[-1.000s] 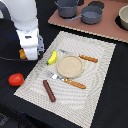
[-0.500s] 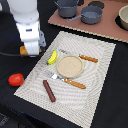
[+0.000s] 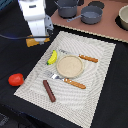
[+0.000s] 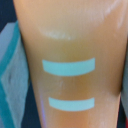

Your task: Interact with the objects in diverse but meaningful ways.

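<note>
You see the gripper closed on the bread loaf, held above the table to the left of the placemat. The banana lies beside the plate, the sausage near the front edge, the tomato off the mat.

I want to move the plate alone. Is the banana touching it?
Cannot tell. In the exterior view the banana lies right beside the plate rim, with no plain gap or contact visible at this blur.

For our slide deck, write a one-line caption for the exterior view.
Panda gripper lifts toy bread loaf beside a placemat with plate, banana and sausage.
</note>
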{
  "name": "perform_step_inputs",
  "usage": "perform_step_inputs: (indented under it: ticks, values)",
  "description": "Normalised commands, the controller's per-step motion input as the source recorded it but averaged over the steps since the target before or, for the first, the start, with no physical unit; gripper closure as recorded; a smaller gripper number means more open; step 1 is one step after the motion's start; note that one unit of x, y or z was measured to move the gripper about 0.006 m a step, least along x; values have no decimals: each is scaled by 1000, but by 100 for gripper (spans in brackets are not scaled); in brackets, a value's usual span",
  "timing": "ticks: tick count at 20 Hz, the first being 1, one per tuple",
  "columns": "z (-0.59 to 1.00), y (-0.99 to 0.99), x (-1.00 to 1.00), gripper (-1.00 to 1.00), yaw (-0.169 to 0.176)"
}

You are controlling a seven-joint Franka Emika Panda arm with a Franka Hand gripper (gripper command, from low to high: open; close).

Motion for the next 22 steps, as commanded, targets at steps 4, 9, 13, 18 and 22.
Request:
perform_step_inputs:
  ticks: [4, 9, 13, 18, 22]
  values:
    - [494, 47, 1000, 100, -1]
    - [452, 20, 1000, 100, 0]
    - [395, 0, 1000, 100, 0]
    - [254, -29, 1000, 100, -10]
    - [195, -79, 1000, 100, -24]
